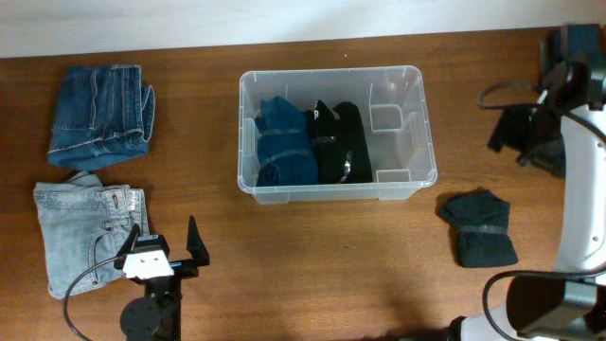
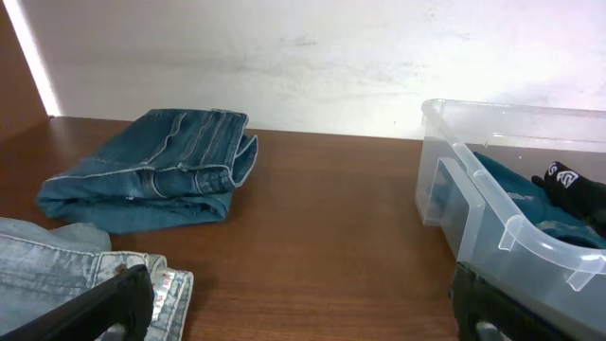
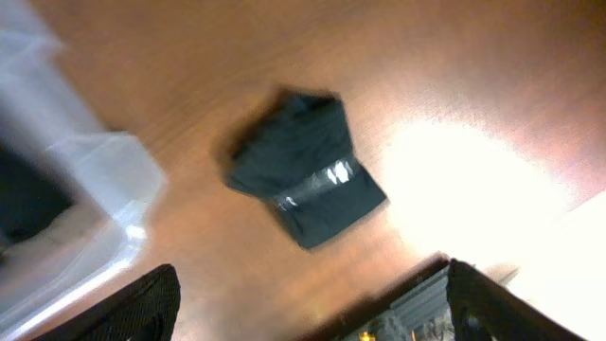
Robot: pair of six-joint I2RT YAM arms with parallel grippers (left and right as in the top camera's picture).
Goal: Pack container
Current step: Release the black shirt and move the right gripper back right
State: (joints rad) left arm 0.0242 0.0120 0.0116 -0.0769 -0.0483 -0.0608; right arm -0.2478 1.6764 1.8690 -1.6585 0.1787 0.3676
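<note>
The clear plastic container [image 1: 331,70] stands at the table's middle back. It holds a folded blue garment [image 1: 284,142] and a black garment [image 1: 339,142] in its left and middle parts. My left gripper [image 1: 163,235] is open and empty at the front left, beside the light jeans [image 1: 85,232]. In its wrist view the container [image 2: 502,218] is to the right of the open jaws [image 2: 303,313]. My right gripper [image 1: 530,133] is raised at the far right. Its wrist view is blurred and shows the jaws [image 3: 312,303] open and empty above a dark folded bundle [image 3: 303,170].
Folded dark blue jeans [image 1: 99,114] lie at the back left and also show in the left wrist view [image 2: 156,170]. The dark bundle [image 1: 480,227] lies on the table right of the container. A container corner [image 3: 85,189] shows in the right wrist view.
</note>
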